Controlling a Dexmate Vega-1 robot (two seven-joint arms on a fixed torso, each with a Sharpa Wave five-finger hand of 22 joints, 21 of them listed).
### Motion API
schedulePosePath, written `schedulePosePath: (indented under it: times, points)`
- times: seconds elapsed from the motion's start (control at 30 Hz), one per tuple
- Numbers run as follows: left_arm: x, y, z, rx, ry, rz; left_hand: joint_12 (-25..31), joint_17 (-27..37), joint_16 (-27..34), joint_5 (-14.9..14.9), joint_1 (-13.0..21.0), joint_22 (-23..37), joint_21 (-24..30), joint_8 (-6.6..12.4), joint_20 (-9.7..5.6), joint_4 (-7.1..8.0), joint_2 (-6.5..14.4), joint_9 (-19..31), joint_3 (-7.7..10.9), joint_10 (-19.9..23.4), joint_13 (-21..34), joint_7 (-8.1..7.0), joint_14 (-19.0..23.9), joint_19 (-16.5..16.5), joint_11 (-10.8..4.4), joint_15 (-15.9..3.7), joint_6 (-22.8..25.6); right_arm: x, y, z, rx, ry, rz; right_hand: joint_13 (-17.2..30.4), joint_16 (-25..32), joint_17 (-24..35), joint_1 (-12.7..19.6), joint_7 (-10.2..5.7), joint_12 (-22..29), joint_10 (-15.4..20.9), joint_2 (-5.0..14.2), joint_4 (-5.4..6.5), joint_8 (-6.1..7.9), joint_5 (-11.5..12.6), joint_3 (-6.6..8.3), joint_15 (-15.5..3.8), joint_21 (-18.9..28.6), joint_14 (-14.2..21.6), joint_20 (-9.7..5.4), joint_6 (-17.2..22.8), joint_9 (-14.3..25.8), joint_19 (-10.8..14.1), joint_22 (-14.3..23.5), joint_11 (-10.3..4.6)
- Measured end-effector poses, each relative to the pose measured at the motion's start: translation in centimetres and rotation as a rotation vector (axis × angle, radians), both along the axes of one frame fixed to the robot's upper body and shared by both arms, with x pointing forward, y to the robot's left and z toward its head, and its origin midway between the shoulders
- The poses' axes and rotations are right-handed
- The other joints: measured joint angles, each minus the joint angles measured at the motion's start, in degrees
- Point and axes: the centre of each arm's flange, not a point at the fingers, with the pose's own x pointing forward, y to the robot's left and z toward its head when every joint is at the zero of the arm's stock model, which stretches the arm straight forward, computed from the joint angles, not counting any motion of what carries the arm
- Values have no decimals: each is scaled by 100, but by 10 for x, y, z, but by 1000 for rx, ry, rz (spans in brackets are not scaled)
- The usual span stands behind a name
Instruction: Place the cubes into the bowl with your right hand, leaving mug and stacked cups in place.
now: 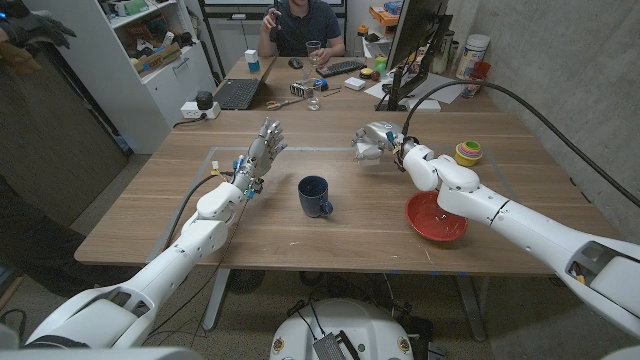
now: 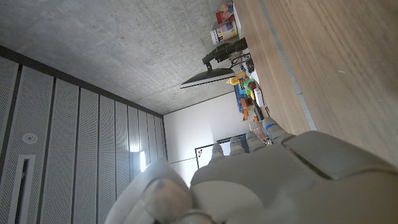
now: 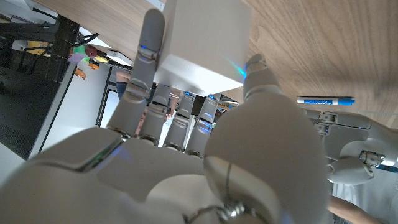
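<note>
Filling the near part of the right wrist view, the right hand [image 3: 205, 155] is pinching a white cube [image 3: 202, 46] between its fingertips [image 3: 148, 43], with the thumb pressing one face and the other fingers closing on the opposite face. Seen from the head camera, this right hand [image 1: 375, 142] is sitting at the far centre-right of the wooden table [image 1: 150, 215], fingers curled in; the cube itself is partly hidden by the fingers there. Its arm is crossing just beside the far rim of the red bowl [image 1: 436, 217], which is standing near the table's near-right edge. The bowl's contents are not readable.

A dark blue mug [image 1: 315, 196] is standing upright at the table's centre, well apart from both hands. The stacked cups [image 1: 467, 152], coloured green, yellow and pink, are sitting at the far right, beyond the bowl.

The left hand [image 1: 262, 152] is standing left of the mug, fingers spread and pointing forward, holding nothing. A blue marker [image 3: 325, 101] is lying on the tabletop near this hand.

Beyond the table, a person [image 1: 300, 25] is sitting at a second desk carrying a laptop [image 1: 238, 94], a keyboard [image 1: 341, 68] and a monitor [image 1: 412, 40].
</note>
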Motion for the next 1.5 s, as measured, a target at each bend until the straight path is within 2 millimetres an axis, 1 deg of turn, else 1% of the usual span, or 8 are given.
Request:
schedulePosePath:
  times: [0.17,0.33,0.4,0.63,0.73,0.83,1.4,1.5]
  points:
    - [0,-1,1,4,-2,0,0,0,0,0,0,0,0,0,0,0,0,0,0,0,0,0,0,0,0,0,0,-4,0,6,7,-14,6,-1,0,27,0,10,23,32,0,47,-1,-3,0,0,45,1,0,10,10,0,13,29]
    - [0,0,2,6,-4,1,0,0,0,0,0,0,0,0,0,0,0,0,0,0,0,0,0,0,0,0,0,-8,-1,11,16,-24,12,-2,0,26,0,11,23,51,0,47,21,-4,0,20,56,41,0,11,36,0,27,12]
    - [0,0,2,7,-4,2,0,0,0,0,0,0,0,0,0,0,0,0,0,0,0,0,0,0,0,0,0,-9,-4,13,22,-28,10,-2,0,36,0,11,23,51,0,70,21,-5,-23,20,88,41,0,12,36,0,27,12]
    - [0,0,3,8,-5,2,0,0,0,0,0,0,0,0,0,-18,0,0,-18,0,0,0,0,0,0,0,0,-18,-4,21,34,-49,18,23,-1,52,0,18,23,83,0,87,21,-21,-7,21,112,42,0,18,62,0,26,42]
    - [0,0,3,8,-6,2,0,0,0,0,0,0,0,0,0,7,0,0,-42,0,0,0,0,0,0,0,0,-22,-7,25,42,-58,19,24,-18,68,0,2,49,142,0,87,21,-21,-7,36,144,103,-1,63,71,1,26,42]
    - [0,0,3,8,-6,2,0,0,0,0,0,-1,-22,0,0,7,0,0,-42,0,0,0,0,0,0,0,0,-23,-8,26,48,-61,16,25,-25,77,0,9,68,153,0,111,21,-21,-31,31,145,112,-11,69,89,12,26,53]
    - [-1,1,8,13,-16,1,0,0,0,0,0,0,-22,0,0,7,0,0,-41,0,0,0,0,0,0,0,0,-39,-24,34,73,-88,-6,52,-1,103,0,8,65,223,0,118,20,-44,-40,43,212,142,-11,70,115,12,25,63]
    - [-1,-1,11,15,-21,-3,0,0,0,0,0,0,-22,0,0,-10,0,0,-58,0,0,0,0,0,0,0,0,-40,-31,33,80,-76,-30,67,0,112,0,8,66,223,0,118,32,-45,-40,43,222,142,-11,70,141,12,25,63]
